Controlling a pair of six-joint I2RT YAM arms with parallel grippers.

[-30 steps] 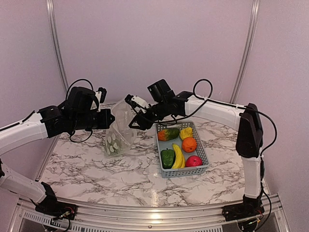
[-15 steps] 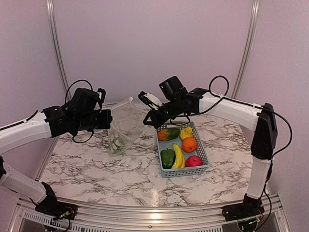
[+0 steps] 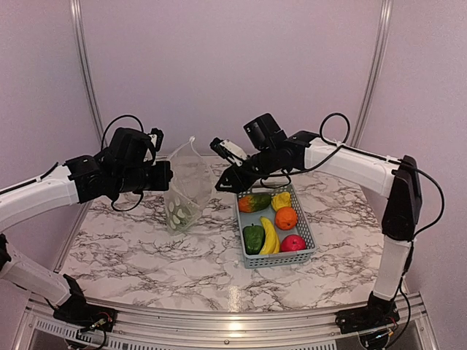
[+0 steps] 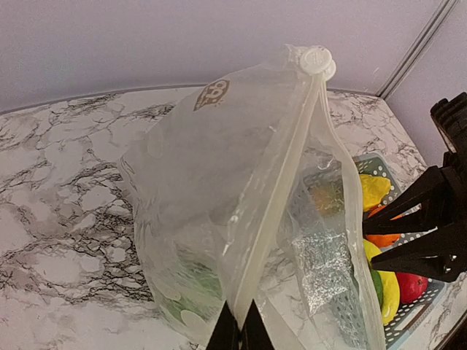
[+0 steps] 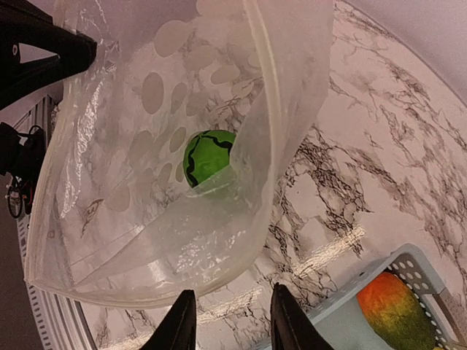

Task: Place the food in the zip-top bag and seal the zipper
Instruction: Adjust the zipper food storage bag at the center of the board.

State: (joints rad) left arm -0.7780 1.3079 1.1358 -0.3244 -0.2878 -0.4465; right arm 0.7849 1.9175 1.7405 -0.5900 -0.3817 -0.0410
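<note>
The clear zip-top bag (image 3: 182, 195) with white dots hangs upright over the table, its mouth gaping. My left gripper (image 3: 166, 176) is shut on its rim, pinching the zipper (image 4: 281, 189) between the fingertips (image 4: 238, 329). A round green piece of food (image 5: 208, 157) lies at the bag's bottom. My right gripper (image 5: 232, 315) is open with nothing in it, just right of the bag's mouth (image 3: 221, 186), apart from the plastic. The other food sits in the basket: red-green piece (image 3: 254, 202), yellow piece (image 3: 281, 199), orange (image 3: 286, 217), green pepper (image 3: 253, 238), banana (image 3: 269, 235), apple (image 3: 293, 243).
The light-blue slotted basket (image 3: 311, 238) stands right of centre on the marble table (image 3: 146, 255), its far left corner below my right gripper. Pale walls with metal rails (image 3: 84, 73) close off the back.
My right gripper let go of the bag's mouth, pulled back to the right and now stands open. The bag swung left and now hangs from my left gripper alone.
</note>
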